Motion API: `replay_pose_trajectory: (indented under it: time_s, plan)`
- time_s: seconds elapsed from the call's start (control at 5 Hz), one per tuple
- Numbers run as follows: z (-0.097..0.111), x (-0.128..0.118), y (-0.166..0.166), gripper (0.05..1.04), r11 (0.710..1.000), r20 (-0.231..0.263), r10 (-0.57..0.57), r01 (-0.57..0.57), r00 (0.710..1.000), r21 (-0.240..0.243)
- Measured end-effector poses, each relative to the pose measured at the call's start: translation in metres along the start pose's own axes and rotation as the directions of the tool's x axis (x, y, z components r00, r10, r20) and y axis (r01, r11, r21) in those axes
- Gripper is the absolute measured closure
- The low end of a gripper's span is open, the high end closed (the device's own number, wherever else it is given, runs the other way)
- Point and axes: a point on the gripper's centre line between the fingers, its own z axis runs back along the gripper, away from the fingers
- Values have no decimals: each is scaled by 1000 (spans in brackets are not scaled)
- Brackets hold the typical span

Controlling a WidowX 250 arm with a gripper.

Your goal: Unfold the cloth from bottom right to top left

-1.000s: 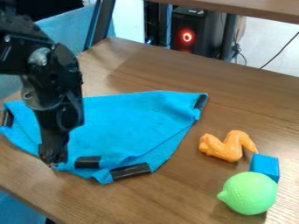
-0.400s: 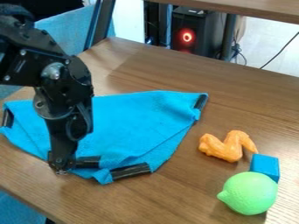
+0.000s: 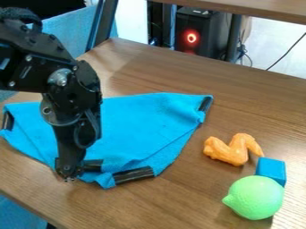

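Blue cloth (image 3: 149, 120) lies unmoved, partly folded, on surface (image 3: 251, 103). Gripper (image 3: 67, 173) has shifted toward four o'clock, now at cloth's seven-o'clock edge; spread or pinching, no telling. Unfolding seems unstarted, approach nearer.

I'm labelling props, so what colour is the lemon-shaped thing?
The lemon-shaped thing is light green, clear in the camera view.
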Motion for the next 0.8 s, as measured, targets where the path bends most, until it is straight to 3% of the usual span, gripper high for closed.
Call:
replay_pose_trajectory:
  time_s: [0.8]
  plan:
    - [-13, 6, -4, 121, 1000, -39, 1, -2, 999, -17]
